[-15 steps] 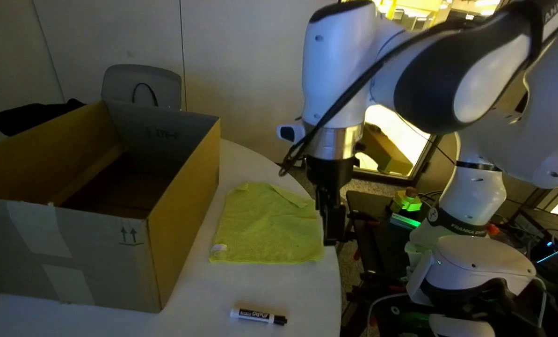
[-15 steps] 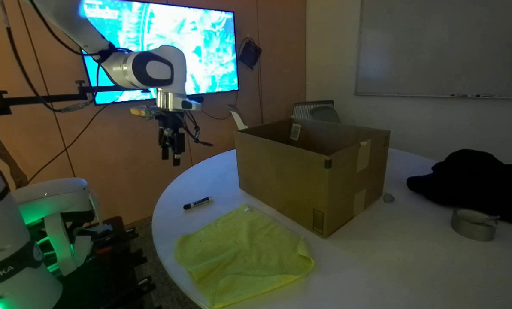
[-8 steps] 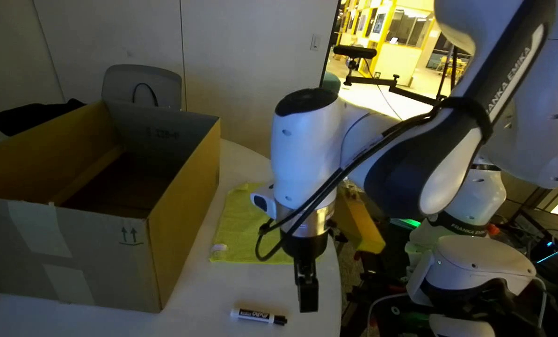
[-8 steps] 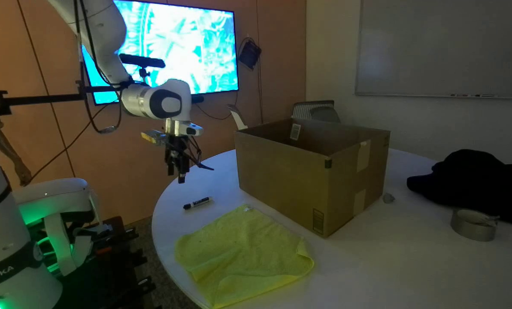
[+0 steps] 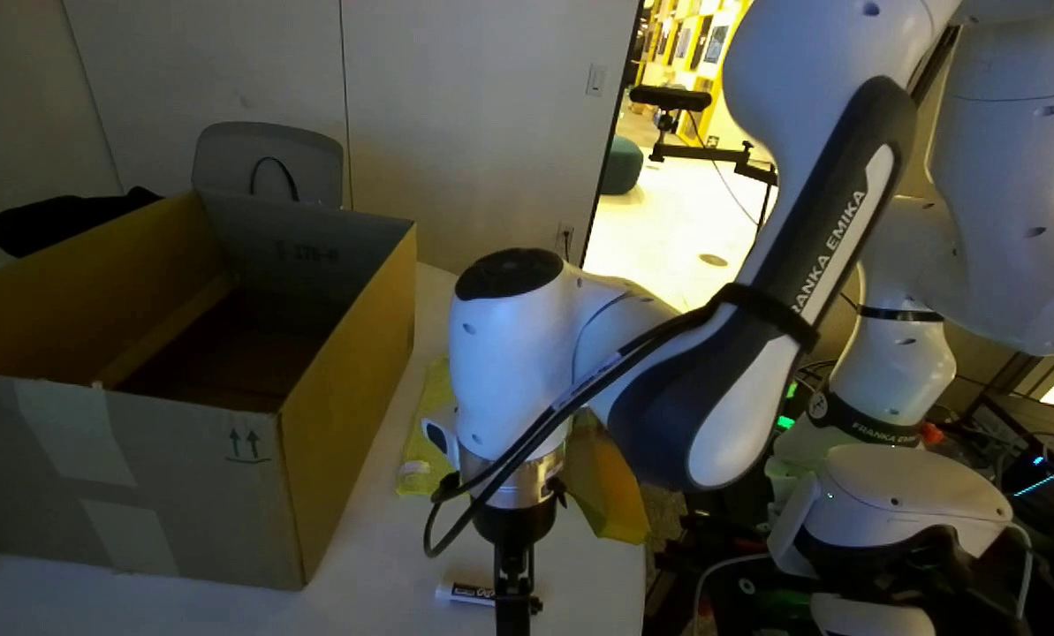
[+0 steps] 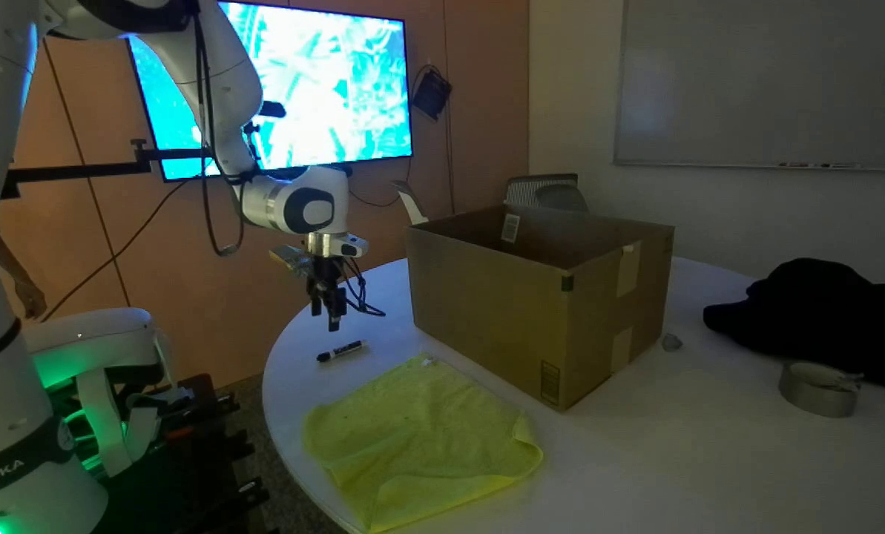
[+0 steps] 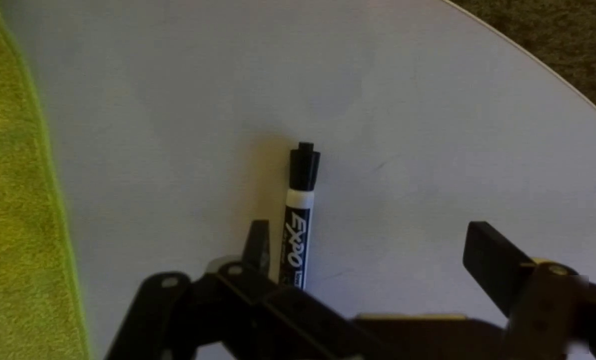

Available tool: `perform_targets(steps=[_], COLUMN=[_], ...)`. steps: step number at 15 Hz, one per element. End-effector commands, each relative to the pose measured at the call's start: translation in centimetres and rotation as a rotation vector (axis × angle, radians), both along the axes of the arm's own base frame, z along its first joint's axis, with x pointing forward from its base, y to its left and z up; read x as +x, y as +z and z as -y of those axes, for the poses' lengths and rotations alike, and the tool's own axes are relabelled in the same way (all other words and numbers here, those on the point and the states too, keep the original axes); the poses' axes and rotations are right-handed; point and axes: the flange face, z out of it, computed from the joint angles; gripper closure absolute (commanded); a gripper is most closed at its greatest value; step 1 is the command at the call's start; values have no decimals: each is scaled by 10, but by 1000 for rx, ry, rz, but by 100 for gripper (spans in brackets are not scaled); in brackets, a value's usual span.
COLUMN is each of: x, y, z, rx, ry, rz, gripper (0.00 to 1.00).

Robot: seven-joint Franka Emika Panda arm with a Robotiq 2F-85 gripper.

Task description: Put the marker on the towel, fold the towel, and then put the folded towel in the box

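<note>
The black-capped white marker (image 7: 299, 230) lies on the white table, its lower end hidden behind the gripper in the wrist view. Above it hangs my gripper (image 7: 370, 237), open and holding nothing; in the wrist view the marker shows just inside the left finger (image 7: 258, 245). An exterior view shows a gap between the gripper (image 6: 325, 315) and the marker (image 6: 342, 351) below. The yellow-green towel (image 6: 420, 437) lies spread out beside the marker, one edge curled over. The large cardboard box (image 5: 138, 477) stands with its top uncovered on the table; no towel shows inside it.
The rounded table edge (image 7: 532, 57) runs near the marker. A dark cloth heap (image 6: 820, 319), a grey tape roll (image 6: 818, 389) and a small grey lump (image 6: 671, 342) lie beyond the box. A chair (image 5: 266, 159) stands behind it.
My gripper has come down and across from beside the towel to above the marker, staying open. Marker, towel and box have not moved.
</note>
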Motion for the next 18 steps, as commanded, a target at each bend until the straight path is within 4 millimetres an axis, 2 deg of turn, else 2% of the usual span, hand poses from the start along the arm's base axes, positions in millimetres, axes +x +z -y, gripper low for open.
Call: perform_targets(steps=[1,5,9,13,18], x=[5,-5,-6,4,20], y=[-17,-41,-61,-76,-80], z=[-7,-13,-12,-3,8], rx=[-4,-37,-76,-79,-69], ry=[16,69,93,70,38], rz=[34,37,34,26,45], gripper=[0,0,0,0,0])
